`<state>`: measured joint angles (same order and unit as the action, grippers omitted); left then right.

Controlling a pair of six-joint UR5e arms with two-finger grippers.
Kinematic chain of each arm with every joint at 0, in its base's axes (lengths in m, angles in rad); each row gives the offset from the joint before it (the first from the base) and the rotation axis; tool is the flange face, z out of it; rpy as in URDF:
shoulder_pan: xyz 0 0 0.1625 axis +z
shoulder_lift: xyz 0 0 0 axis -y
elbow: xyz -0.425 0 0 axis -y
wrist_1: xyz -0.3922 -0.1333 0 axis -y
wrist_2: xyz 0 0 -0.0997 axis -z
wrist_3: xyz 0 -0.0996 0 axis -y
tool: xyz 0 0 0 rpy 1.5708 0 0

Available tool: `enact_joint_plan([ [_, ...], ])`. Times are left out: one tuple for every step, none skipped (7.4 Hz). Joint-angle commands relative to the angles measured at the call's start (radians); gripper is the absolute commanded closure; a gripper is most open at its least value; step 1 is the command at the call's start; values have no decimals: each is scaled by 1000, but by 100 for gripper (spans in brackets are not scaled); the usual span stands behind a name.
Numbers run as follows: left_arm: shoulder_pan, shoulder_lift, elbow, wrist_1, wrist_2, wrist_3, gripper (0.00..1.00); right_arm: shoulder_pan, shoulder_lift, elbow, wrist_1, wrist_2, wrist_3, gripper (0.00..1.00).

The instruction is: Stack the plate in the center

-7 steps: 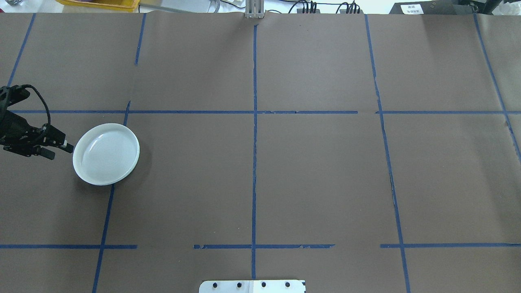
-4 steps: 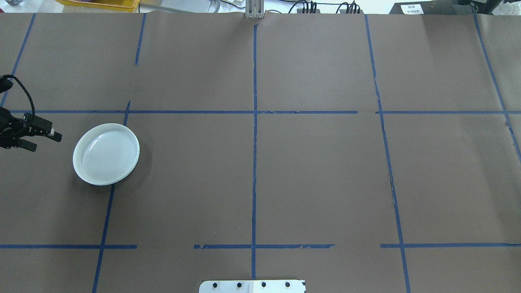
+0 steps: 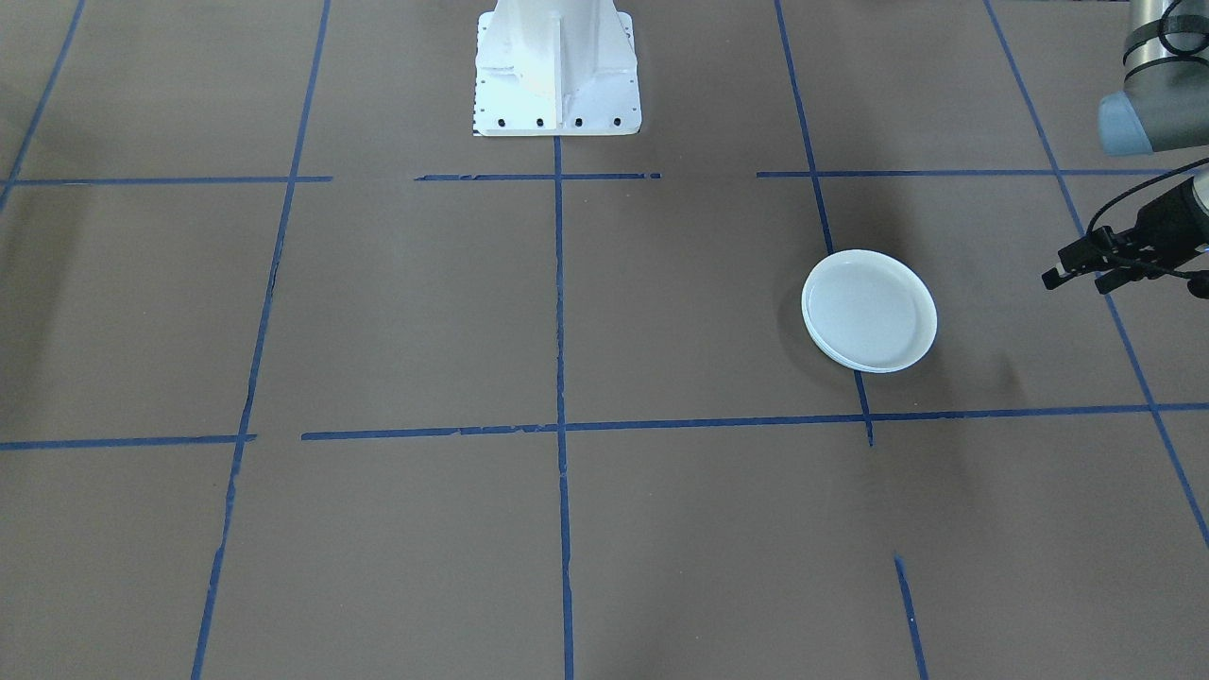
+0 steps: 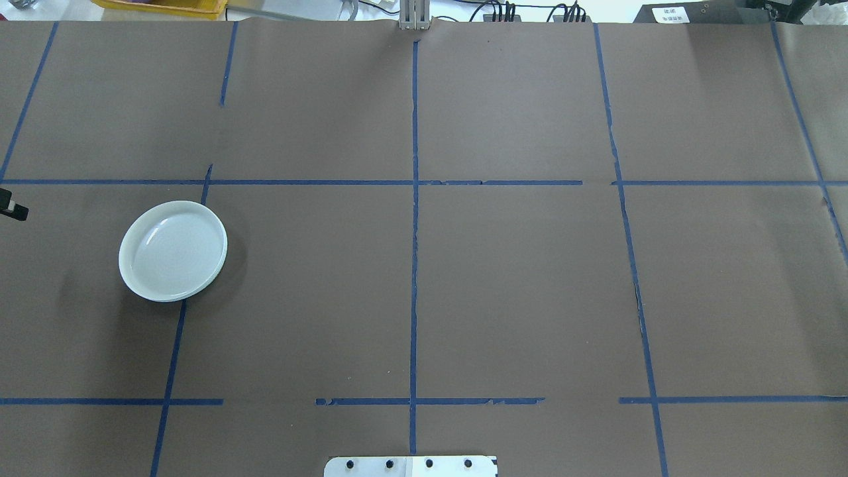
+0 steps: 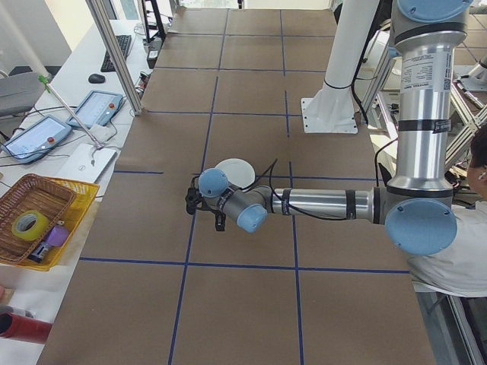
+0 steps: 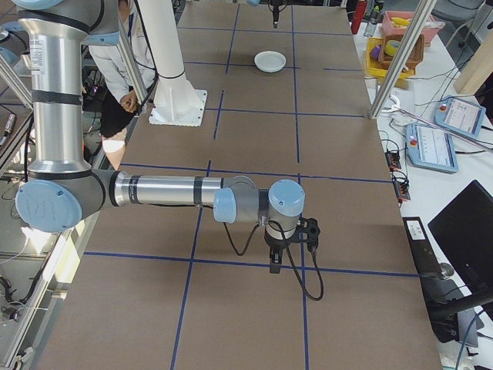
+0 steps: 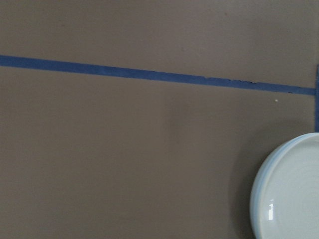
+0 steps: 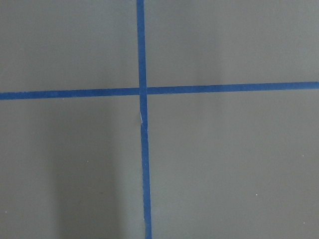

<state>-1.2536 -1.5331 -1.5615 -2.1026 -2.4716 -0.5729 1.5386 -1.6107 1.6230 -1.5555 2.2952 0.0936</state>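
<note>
Plate stack [image 3: 869,310] lies alone; left gripper [image 3: 1072,268] nearby, fingers parted, empty; right gripper's state unclear.

It is a robotics lab. The desk [image 4: 517,285] is covered w/ brown paper and divided by blue tape lines [image 4: 414,232] into a grid. Two UR arms stand on a white base [image 3: 557,66]. Beside are teach pendants [image 5: 97,108], a monitor [image 6: 470,231], cables, alu. frame posts [image 5: 114,53].
</note>
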Motion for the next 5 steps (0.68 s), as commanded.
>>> enact_joint_plan([
  [-151, -2, -87, 363, 125, 395, 0, 0, 0, 0, 0, 0, 0, 0],
  [-240, -15, -109, 495, 175, 547, 0, 0, 0, 0, 0, 0, 0, 0],
  [-266, -25, -115, 566, 177, 618, 0, 0, 0, 0, 0, 0, 0, 0],
  [-288, -21, -112, 570, 175, 675, 0, 0, 0, 0, 0, 1, 0, 0],
  [-288, -13, -112, 572, 165, 668, 0, 0, 0, 0, 0, 0, 0, 0],
])
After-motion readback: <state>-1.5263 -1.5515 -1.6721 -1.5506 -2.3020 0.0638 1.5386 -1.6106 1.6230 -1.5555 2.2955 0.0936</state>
